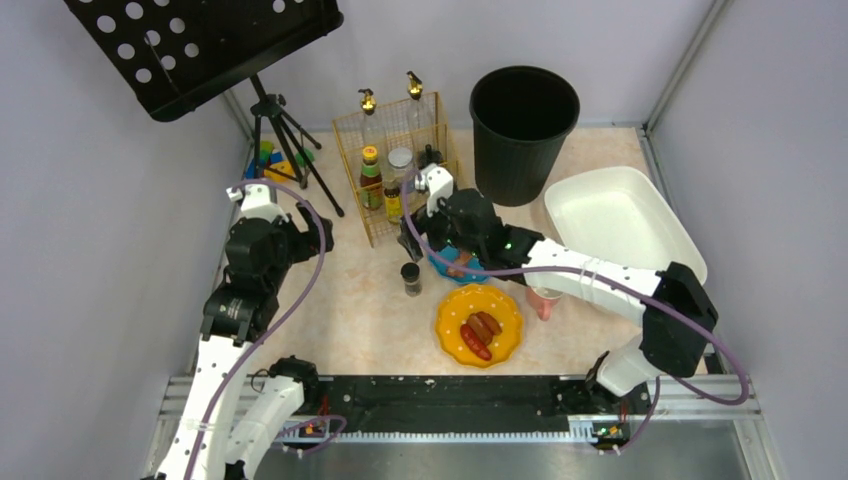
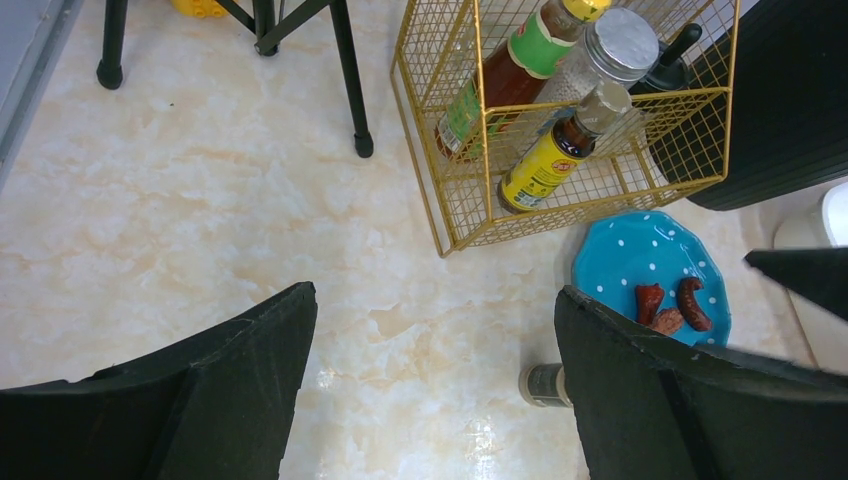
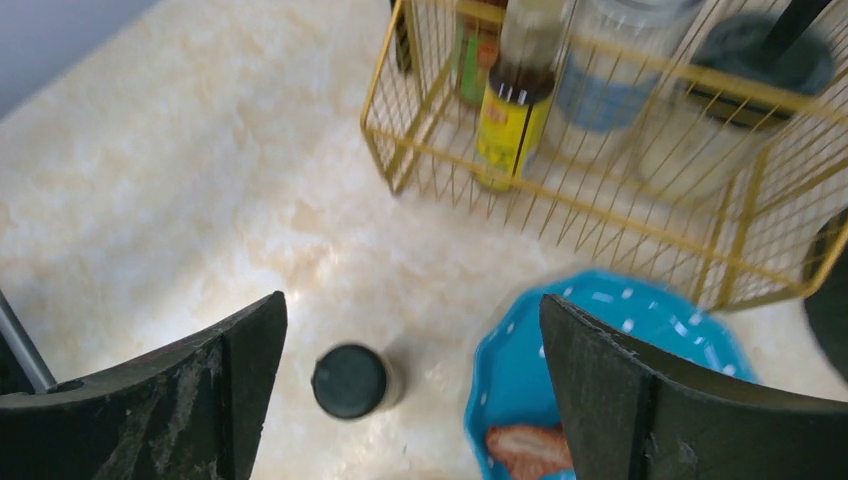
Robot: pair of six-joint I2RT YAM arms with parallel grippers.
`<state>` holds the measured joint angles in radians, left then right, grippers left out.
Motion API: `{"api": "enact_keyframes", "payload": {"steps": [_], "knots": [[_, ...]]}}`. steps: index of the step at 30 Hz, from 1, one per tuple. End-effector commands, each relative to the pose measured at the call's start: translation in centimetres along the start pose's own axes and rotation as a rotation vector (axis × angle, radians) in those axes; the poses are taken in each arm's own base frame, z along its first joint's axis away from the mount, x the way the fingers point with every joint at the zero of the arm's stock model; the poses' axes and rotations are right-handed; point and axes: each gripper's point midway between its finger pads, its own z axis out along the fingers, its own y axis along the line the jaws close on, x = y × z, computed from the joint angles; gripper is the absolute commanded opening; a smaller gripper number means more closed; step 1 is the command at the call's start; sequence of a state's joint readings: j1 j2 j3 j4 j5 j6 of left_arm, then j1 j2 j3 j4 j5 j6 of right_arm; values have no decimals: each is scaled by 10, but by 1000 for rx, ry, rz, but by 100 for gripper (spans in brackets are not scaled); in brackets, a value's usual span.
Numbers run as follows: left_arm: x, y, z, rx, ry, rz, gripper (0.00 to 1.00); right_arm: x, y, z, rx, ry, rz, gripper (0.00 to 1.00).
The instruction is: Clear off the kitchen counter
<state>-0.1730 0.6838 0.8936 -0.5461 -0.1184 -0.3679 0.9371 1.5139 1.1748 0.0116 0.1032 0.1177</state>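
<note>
The kitchen counter (image 1: 350, 310) is beige marble. On it stand a small black-lidded spice jar (image 1: 411, 278) (image 3: 350, 380), a blue dotted plate (image 1: 447, 268) (image 3: 620, 330) with bits of food, and a yellow plate (image 1: 505, 318) with sausages. My right gripper (image 3: 412, 300) (image 1: 425, 235) hovers open above the jar and the blue plate's edge, holding nothing. My left gripper (image 2: 436, 290) (image 1: 312, 235) is open over bare counter, left of the gold wire rack (image 2: 470, 215). In the left wrist view the jar (image 2: 540, 384) is partly hidden behind the right finger and the blue plate (image 2: 640, 260) lies beyond it.
The gold rack (image 1: 400, 170) holds sauce bottles and jars. Behind it to the right stands a black bin (image 1: 524, 130), and a white tub (image 1: 620, 220) sits at the right. A pink cup (image 1: 545, 300) is under my right arm. A black tripod (image 1: 285, 140) stands at the back left.
</note>
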Motion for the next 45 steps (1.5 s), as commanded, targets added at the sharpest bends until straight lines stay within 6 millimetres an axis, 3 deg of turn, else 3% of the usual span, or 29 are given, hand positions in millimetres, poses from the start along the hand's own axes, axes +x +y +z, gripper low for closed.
{"api": "enact_keyframes", "payload": {"steps": [1,10,17,29,37,45], "knots": [[-8,-5,2,23,-25,-6,93,28,15,-9,-59,46,34,95],[-7,-5,3,23,-20,-5,93,69,37,-3,-129,102,54,95],[-6,-5,4,23,-14,-4,93,83,56,10,-159,120,65,95],[-6,-7,3,30,-15,-4,93,104,51,35,-104,162,44,92],[-6,-7,3,32,-16,-6,93,110,46,40,-54,175,22,75],[-6,-7,3,30,-16,-6,93,110,43,38,-17,172,1,36]]}}
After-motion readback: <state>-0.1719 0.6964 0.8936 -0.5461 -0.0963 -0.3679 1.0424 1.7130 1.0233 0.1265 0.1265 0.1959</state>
